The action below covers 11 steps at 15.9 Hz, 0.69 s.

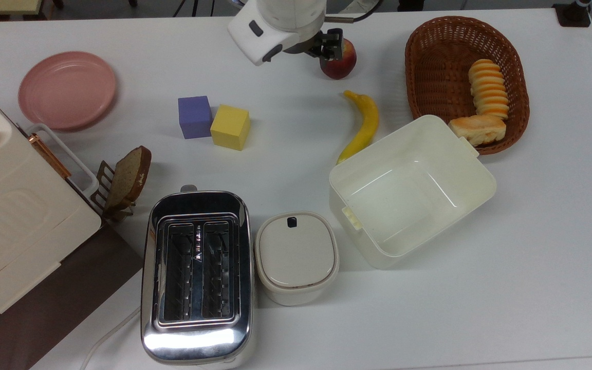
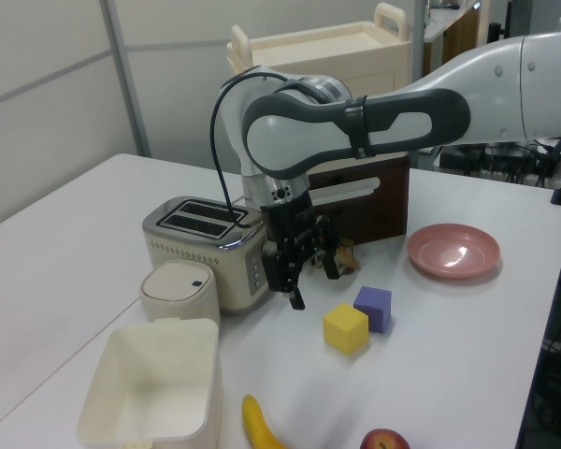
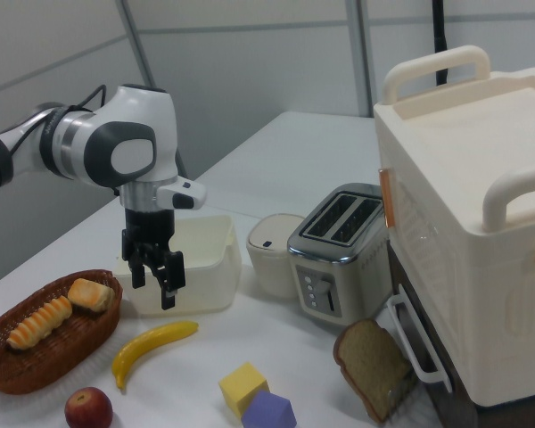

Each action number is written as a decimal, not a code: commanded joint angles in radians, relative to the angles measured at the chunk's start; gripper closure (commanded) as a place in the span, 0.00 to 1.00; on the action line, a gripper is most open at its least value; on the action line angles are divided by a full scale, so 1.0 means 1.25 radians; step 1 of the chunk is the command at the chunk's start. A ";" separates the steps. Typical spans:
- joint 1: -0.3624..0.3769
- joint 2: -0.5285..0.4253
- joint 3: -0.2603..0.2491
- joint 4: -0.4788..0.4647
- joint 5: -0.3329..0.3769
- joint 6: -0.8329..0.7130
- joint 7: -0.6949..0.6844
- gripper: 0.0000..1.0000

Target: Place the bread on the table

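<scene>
Bread lies in the basket beside a bun, at the top view's right on the table. The gripper hangs empty above the table near the apple, fingers spread apart.

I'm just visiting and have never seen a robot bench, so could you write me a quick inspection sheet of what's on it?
Surface: white table, crowded.
Job's things: striped bread lies in the wicker basket, beside a bun.
Clutter: apple, banana, two cubes, pink plate, toaster, open tub, lidded pot, bread slice on rack.
Gripper: gripper open, empty, above the table.
Cables: black cable on arm; toaster cord.
Surroundings: cream cabinet, grey wall panels.
</scene>
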<state>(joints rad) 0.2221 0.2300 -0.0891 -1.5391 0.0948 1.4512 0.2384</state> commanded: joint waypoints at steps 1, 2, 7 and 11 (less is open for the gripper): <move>0.050 -0.015 0.027 0.009 -0.002 0.001 0.008 0.00; 0.089 -0.013 0.032 0.008 -0.002 0.007 0.036 0.00; 0.299 0.043 0.033 -0.009 0.037 0.157 0.229 0.00; 0.401 0.112 0.032 -0.007 0.060 0.275 0.353 0.00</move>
<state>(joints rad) 0.6597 0.3149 -0.0313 -1.5394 0.1456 1.7008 0.5948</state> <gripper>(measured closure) 0.000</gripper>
